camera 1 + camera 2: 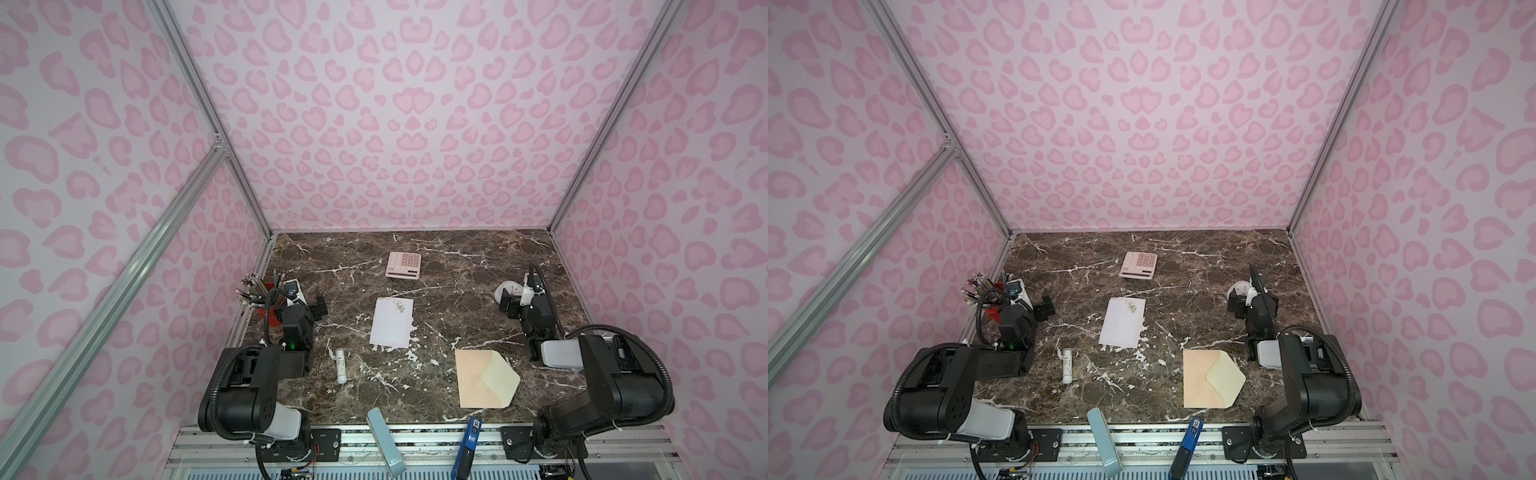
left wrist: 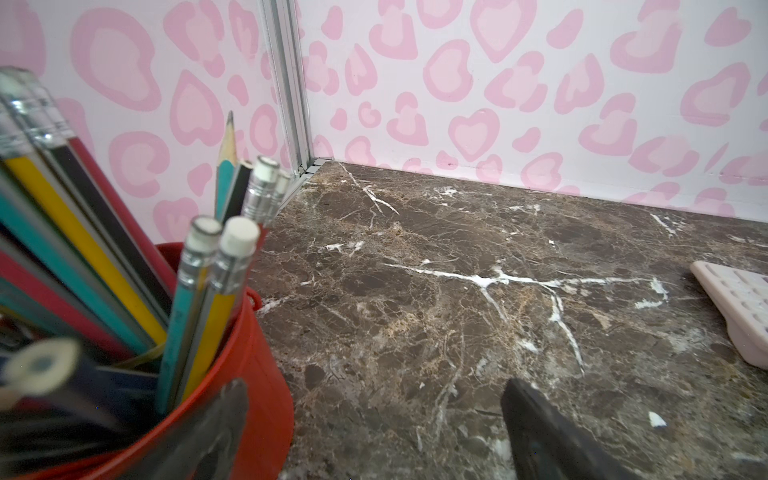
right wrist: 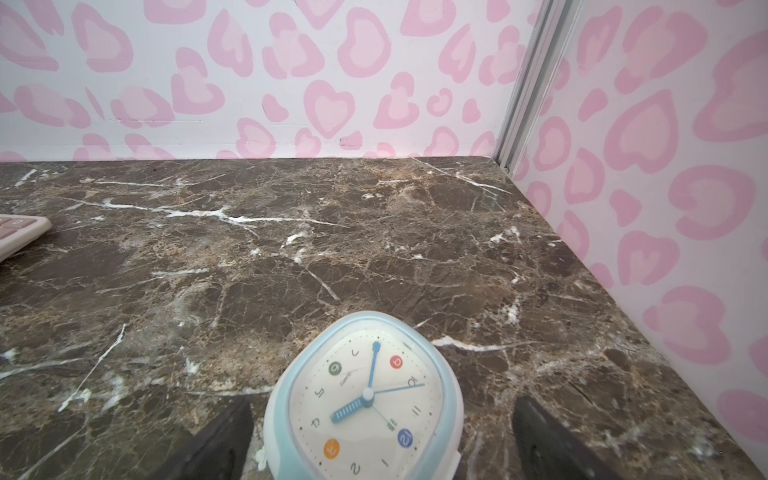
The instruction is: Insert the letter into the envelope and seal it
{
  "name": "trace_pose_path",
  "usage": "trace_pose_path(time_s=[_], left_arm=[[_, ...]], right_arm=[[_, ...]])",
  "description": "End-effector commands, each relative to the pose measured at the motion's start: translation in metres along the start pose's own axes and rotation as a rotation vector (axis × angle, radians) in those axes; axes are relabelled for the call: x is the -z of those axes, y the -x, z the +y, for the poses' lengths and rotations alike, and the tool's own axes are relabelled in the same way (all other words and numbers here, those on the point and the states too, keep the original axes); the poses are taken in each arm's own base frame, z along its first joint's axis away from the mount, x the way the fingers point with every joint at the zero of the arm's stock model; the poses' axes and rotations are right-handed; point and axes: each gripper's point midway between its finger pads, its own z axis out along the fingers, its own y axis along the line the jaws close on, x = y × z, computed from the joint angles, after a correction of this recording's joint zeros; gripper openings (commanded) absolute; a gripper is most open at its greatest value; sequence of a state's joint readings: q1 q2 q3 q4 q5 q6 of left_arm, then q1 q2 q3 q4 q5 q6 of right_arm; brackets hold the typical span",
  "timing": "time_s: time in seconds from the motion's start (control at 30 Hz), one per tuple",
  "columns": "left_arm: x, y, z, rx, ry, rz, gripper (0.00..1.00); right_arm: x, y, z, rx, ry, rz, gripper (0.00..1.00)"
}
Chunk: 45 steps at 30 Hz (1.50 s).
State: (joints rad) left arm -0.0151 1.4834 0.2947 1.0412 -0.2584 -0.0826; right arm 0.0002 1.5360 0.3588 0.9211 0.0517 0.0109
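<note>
Walls (image 1: pixel 386 104): pale panels printed with pink heart-shaped spots enclose the scene on three sides.
Tabletop (image 1: pixel 457 266): dark brown marble with white veins, seen in both top views.
Left arm (image 1: pixel 249 382): reaches along the left edge. The left jaws stand spread wide and hold nothing. In the wrist view one finger (image 2: pixel 552 436) hangs over bare marble, while the other is blurred in front of the pencil cup.
Right arm (image 1: pixel 615 374): reaches along the right edge. The right jaws are also spread wide and empty. In the wrist view the clock sits between them, with a gap to the finger (image 3: pixel 224 440) on either side.
Envelope (image 1: pixel 478 384): peach-tan, flat near the front right of the tabletop. Its pointed flap (image 1: pixel 500 376) is open toward the right arm, cream inner side up.
Letter (image 1: pixel 392 322): a white sheet lying flat at mid-tabletop, outside the envelope and apart from it. Its small grey motif is at the far corner.
Calculator (image 1: pixel 404 265): pink, lying flat beyond the letter.
Pencil cup (image 2: pixel 249 374): red and full of coloured pencils, at the left edge just beside the left jaws.
Clock (image 3: pixel 365 399): pale blue rim, white face, blue hands, lying face up near the right edge.
Case (image 1: pixel 384 438): a slim teal case lying across the front rail.
Blue tool (image 1: pixel 469 440): also on the front rail, below the envelope.
Glue stick (image 1: pixel 340 365): a white tube on its side, front left of the letter.
</note>
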Motion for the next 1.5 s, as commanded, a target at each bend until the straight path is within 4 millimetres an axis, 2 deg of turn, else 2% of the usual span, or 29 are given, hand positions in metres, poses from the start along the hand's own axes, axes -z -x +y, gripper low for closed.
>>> trace_pose_path(time_s=[0.0, 0.8, 0.9, 0.97, 1.03, 1.1, 1.2, 1.33, 1.47], left_arm=[[-0.001, 0.006, -0.001, -0.004, -0.005, -0.016, 0.98], [-0.001, 0.007, -0.001, 0.002, -0.012, -0.018, 0.98], [0.002, 0.018, 0.007, 0.008, 0.049, -0.004, 0.99], [0.004, 0.039, 0.018, 0.022, 0.122, 0.018, 0.96], [0.006, 0.061, 0.020, 0.048, 0.147, 0.040, 0.93], [0.006, 0.076, 0.010, 0.048, 0.119, 0.067, 0.87], [0.006, 0.093, -0.008, 0.048, 0.084, 0.109, 0.86], [0.001, 0.103, -0.023, 0.091, 0.079, 0.256, 0.84], [-0.001, 0.110, -0.045, 0.079, 0.003, 0.362, 0.82]], right_arm=[[0.000, 0.002, 0.001, -0.003, 0.006, -0.011, 1.00], [0.001, 0.003, 0.000, -0.009, 0.001, -0.014, 1.00], [0.005, 0.015, -0.005, -0.020, -0.036, -0.050, 1.00], [0.010, 0.025, -0.012, -0.023, -0.090, -0.010, 1.00], [0.014, 0.038, -0.013, -0.049, -0.107, 0.044, 1.00], [0.017, 0.049, -0.006, -0.087, -0.084, 0.036, 1.00], [0.018, 0.056, 0.008, -0.120, -0.086, 0.054, 1.00], [0.015, 0.066, 0.023, -0.086, -0.161, 0.136, 0.98], [0.016, 0.079, 0.032, -0.146, -0.180, 0.215, 0.99]])
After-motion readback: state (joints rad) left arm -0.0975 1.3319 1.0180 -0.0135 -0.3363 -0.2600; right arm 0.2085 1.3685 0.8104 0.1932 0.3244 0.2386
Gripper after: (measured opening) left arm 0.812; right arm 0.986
